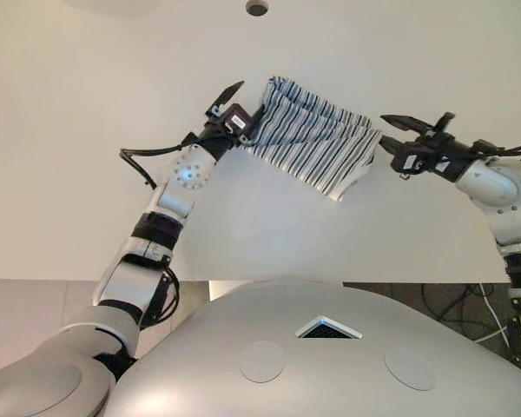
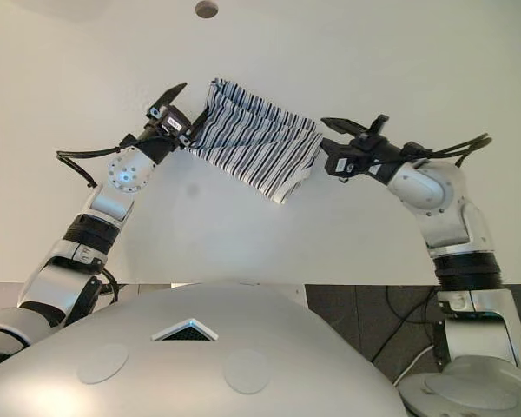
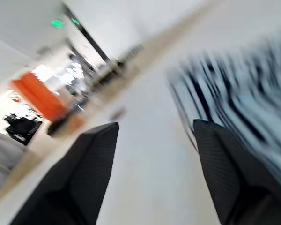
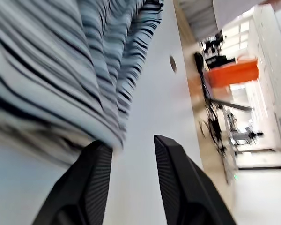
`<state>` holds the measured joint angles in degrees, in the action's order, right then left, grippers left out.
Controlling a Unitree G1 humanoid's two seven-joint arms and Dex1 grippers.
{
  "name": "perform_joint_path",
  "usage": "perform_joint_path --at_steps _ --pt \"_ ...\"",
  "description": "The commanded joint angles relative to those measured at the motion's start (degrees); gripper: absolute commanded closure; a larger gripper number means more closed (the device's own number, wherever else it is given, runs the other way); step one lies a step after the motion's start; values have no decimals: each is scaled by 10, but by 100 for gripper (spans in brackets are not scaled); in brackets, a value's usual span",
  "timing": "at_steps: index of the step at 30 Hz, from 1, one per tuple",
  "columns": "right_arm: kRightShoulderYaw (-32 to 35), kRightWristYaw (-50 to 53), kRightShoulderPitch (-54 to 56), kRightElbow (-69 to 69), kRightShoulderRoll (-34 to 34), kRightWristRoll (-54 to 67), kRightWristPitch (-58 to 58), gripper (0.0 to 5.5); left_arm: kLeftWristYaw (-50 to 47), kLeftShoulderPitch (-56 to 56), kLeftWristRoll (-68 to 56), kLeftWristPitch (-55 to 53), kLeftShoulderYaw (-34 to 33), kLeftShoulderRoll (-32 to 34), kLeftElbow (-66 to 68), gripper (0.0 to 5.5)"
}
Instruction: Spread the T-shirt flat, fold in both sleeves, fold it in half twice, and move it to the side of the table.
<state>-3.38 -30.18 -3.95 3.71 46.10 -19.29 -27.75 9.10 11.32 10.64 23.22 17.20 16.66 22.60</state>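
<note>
The striped T-shirt (image 1: pixel 313 135) lies folded into a small bundle on the white table (image 1: pixel 243 217), toward its far side. My left gripper (image 1: pixel 243 109) is at the shirt's left end, open, one finger raised above the table and the other against the cloth's edge. In the left wrist view the cloth (image 3: pixel 243 89) lies just outside one finger, and the gap of the left gripper (image 3: pixel 154 125) holds nothing. My right gripper (image 1: pixel 384 129) is at the shirt's right end, open; in its wrist view the shirt's hem (image 4: pixel 61 56) reaches one fingertip (image 4: pixel 100 150).
A round grommet hole (image 1: pixel 257 8) is in the table behind the shirt. Bare tabletop stretches on all sides of the shirt, down to the front edge (image 1: pixel 69 280). Cables (image 1: pixel 469 304) lie on the floor at the right.
</note>
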Motion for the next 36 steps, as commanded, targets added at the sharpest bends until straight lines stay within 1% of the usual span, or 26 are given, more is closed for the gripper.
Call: perform_joint_path --at_steps 1,3,6,8,9,12,14,17,21,25,29,31,34,36 --pt "59 16 -1 -7 28 21 13 387 11 -13 -38 -14 -30 -15 -76 255" --pt "62 20 11 -15 21 20 24 387 16 -16 -45 -27 -35 -22 -94 255" --pt "50 46 50 -28 -13 10 41 387 15 -16 -48 -43 -48 -30 -105 255" --pt "24 62 93 -52 -75 35 53 387 0 -14 -48 -42 -67 -33 -119 255" --pt "1 59 111 -63 -117 64 61 387 -9 -13 -51 -38 -79 -37 -134 255" --pt "-74 25 144 -55 -224 141 101 387 -41 -13 -66 -16 -119 -55 -193 255" --pt "-109 -5 154 -18 -268 171 136 387 -59 -17 -68 -1 -139 -63 -232 255" --pt "-117 -41 166 54 -299 210 197 387 -62 -27 -66 1 -146 -70 -261 255" --pt "-99 -69 210 200 -298 223 282 387 -54 -39 -57 -5 -137 -77 -274 255" --pt "-101 -105 264 351 -285 205 353 387 -53 -46 -51 -15 -140 -76 -288 255" --pt "-92 -87 322 481 -261 182 333 387 -57 -47 -41 -19 -136 -79 -286 255" --pt "-65 -56 351 534 -234 187 311 387 -61 -54 -32 -22 -133 -81 -290 255" --pt "-8 16 381 611 -168 200 268 387 -67 -56 -20 -25 -130 -86 -289 255" --pt "21 83 388 650 -106 193 227 387 -69 -58 -15 -25 -129 -89 -289 255"
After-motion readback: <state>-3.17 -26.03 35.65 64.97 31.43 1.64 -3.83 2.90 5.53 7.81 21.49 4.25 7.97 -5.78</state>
